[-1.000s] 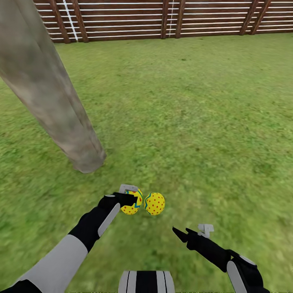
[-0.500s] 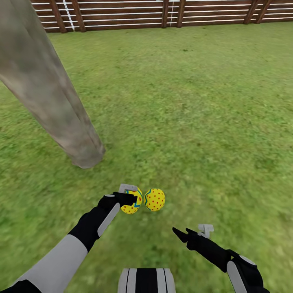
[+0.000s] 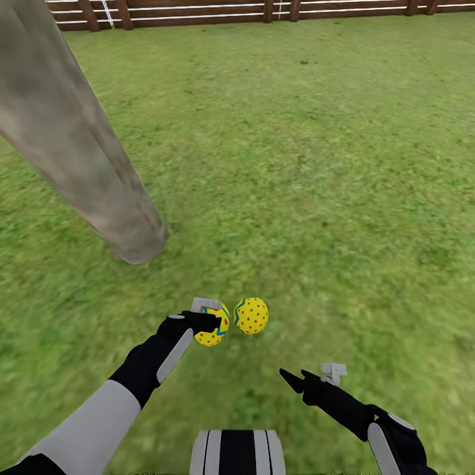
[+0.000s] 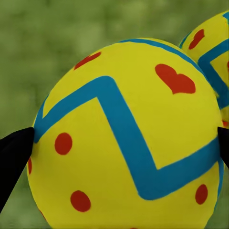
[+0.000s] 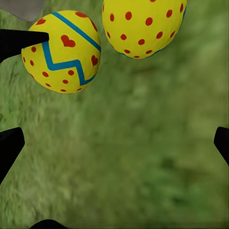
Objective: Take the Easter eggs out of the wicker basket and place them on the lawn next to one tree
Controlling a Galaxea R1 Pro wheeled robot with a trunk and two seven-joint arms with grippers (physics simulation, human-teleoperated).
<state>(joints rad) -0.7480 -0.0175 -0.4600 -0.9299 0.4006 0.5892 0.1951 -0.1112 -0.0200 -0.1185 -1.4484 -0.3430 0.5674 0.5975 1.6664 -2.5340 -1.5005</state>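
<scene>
Risk: zigzag egg (image 3: 212, 328) clamped in left gripper (image 3: 210, 324), just beside dotted egg (image 3: 251, 315) near tree trunk (image 3: 86, 158); careless release could knock it rolling. Right gripper (image 3: 310, 377) spread, empty.

From my head cam the tree (image 3: 79, 158) trunk is cut off by the top and left edges, canopy out of frame. Fence (image 3: 198, 12) is just a strip clipped at the top edge. The left gripper (image 3: 210, 319) covers part of the zigzag egg (image 3: 214, 328), so I can't see its fingers' contact there. On the left wrist cam that egg (image 4: 126, 138) runs off the bottom edge, finger tips (image 4: 14, 152) are barely in at the sides, and the dotted egg (image 4: 212, 62) is clipped at the corner. Grass behind is blurred. On the right wrist cam the dotted egg (image 5: 143, 26) is cut by the top edge, and the right gripper's fingers (image 5: 9, 145) are only black corners at the edges.
</scene>
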